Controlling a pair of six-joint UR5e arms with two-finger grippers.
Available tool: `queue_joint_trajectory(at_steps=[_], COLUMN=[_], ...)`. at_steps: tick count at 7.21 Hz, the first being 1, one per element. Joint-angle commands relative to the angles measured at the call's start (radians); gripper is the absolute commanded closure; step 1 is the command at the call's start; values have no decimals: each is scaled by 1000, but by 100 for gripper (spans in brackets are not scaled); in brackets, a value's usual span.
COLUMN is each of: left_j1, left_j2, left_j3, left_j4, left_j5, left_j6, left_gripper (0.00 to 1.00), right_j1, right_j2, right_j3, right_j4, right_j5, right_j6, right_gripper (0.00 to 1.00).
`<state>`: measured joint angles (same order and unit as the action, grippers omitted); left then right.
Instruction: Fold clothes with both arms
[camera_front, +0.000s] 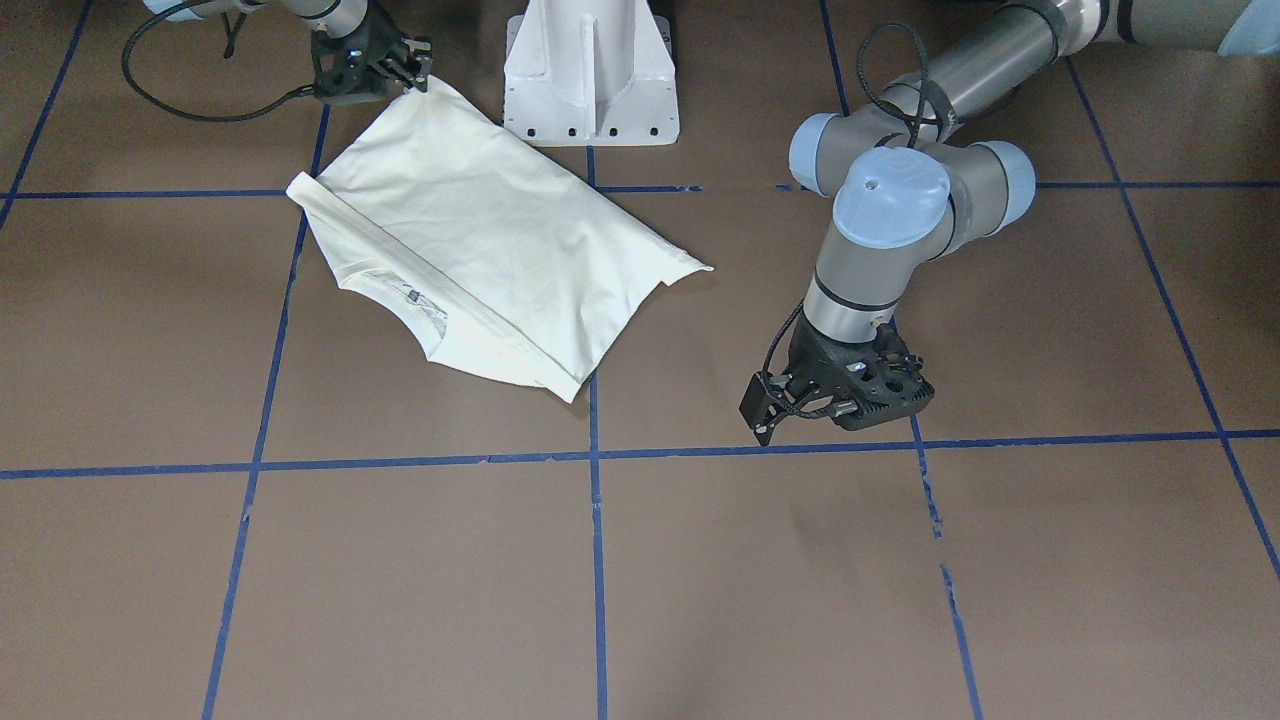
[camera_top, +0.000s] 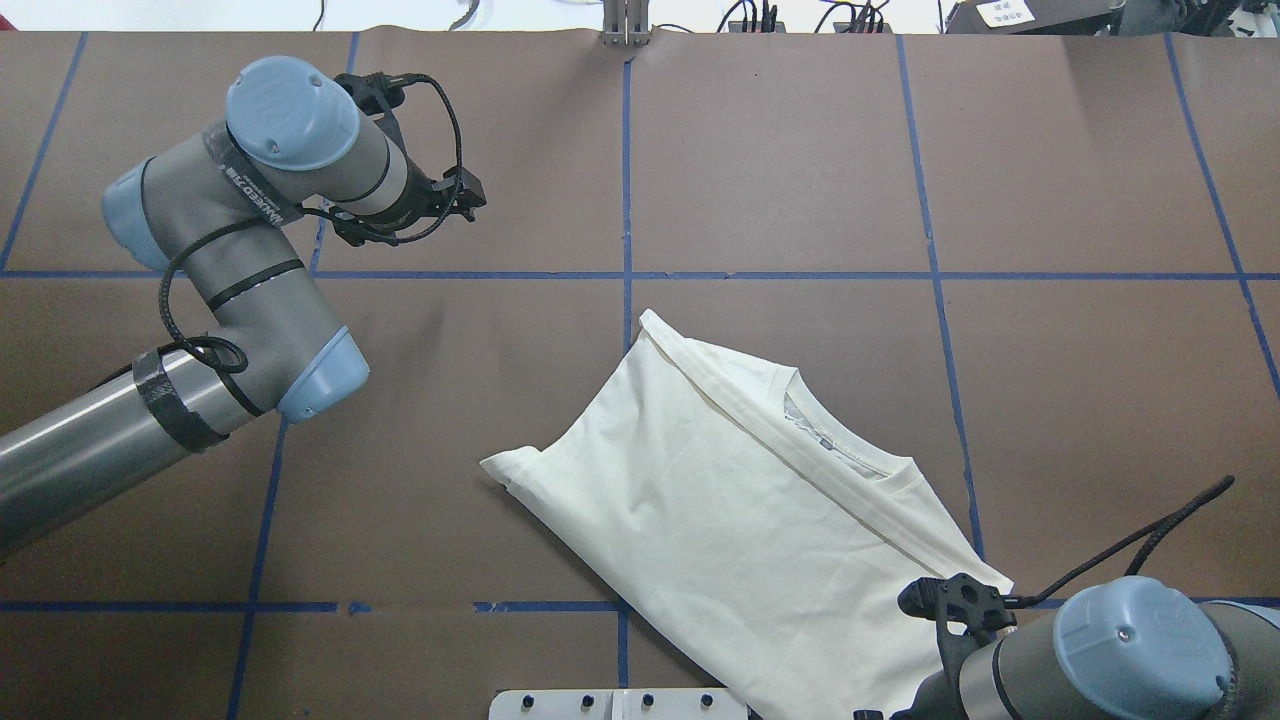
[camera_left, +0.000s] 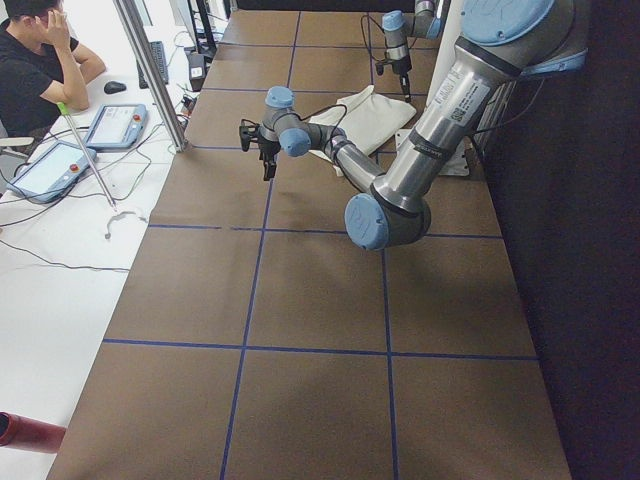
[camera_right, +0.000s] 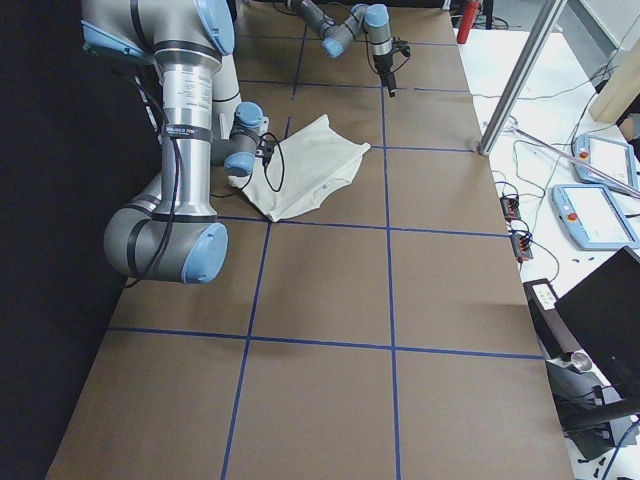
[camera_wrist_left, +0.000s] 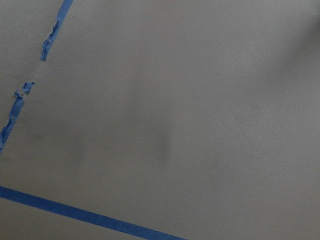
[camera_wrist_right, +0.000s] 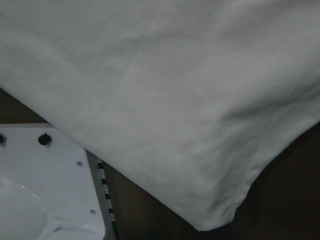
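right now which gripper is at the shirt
The right gripper, at the shirt's corner beside the white pedestal; the left gripper hovers over bare table, apart.

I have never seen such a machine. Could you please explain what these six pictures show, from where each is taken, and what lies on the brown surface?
It is a robot with two jointed arms, each ending in a black claw. Four pictures come from fixed cameras: one facing the robot, one over its shoulders, one at each end of the table. Two come from small cameras on the wrists. On the table lies one cream shirt, folded, plain side up. The right claw is at a corner of the shirt near the white base; whether it grips, I cannot tell. The left claw hangs over bare table, holding nothing. The blue lines are tape.
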<state>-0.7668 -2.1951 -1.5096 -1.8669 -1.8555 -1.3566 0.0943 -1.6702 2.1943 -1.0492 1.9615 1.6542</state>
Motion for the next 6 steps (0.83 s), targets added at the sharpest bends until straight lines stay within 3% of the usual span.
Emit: queue_joint_trajectory(at_steps=[1, 3, 6], left_j1=[17, 131, 315], left_j2=[23, 95, 107], left_j3=[-55, -191, -218], left_j4=[6, 15, 20], left_j5=[-11, -76, -70], left_j6=[-45, -229, -482], left_gripper=[4, 5, 15], right_j1=[149, 325, 467], right_j2=[18, 53, 188], right_j3=[33, 31, -33], right_j4=[2, 2, 0], right_j5=[-4, -4, -1], right_j6=[4, -19, -20], right_gripper=[0, 0, 0])
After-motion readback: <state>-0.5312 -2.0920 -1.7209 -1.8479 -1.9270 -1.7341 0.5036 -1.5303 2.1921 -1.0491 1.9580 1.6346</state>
